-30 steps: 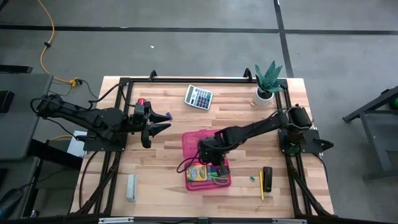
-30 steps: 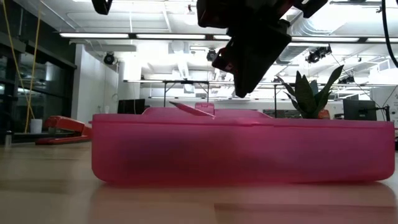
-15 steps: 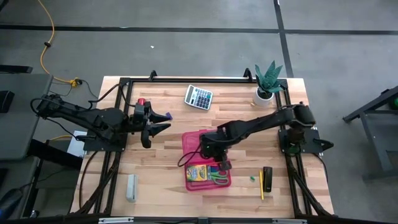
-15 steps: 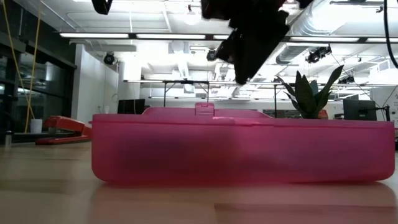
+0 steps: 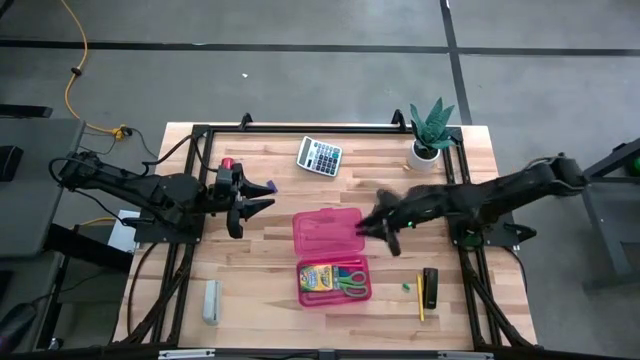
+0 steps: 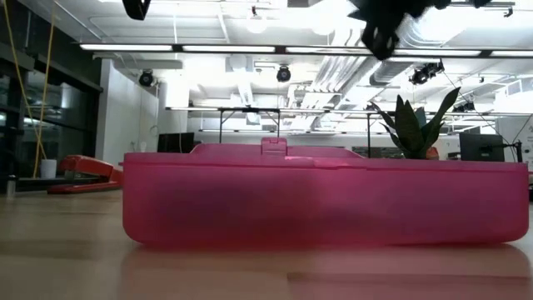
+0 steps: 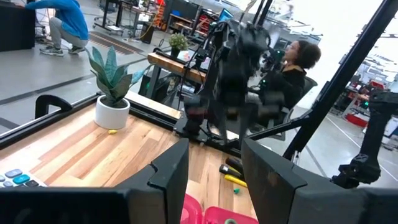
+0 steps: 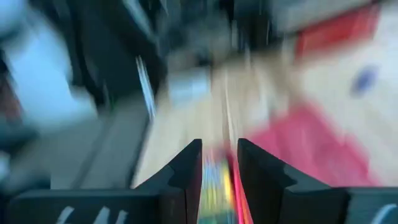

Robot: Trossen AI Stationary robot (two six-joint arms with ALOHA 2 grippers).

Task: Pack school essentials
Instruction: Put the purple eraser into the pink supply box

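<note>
crayon box [image 5: 316,278] and green-handled scissors [image 5: 352,282] are lying in the open pink case [image 5: 325,232] from above, right gripper [image 5: 390,232] hovering beside it, fingers [image 8: 186,171] slightly parted and empty in its wrist view, left gripper [image 5: 243,204] waiting, parted.

I see grey concrete floor [image 5: 300,90] crossed by dark lines around my wooden bench [image 5: 270,280]. Fluorescent ceiling strips [image 6: 191,47] light white walls behind.
</note>
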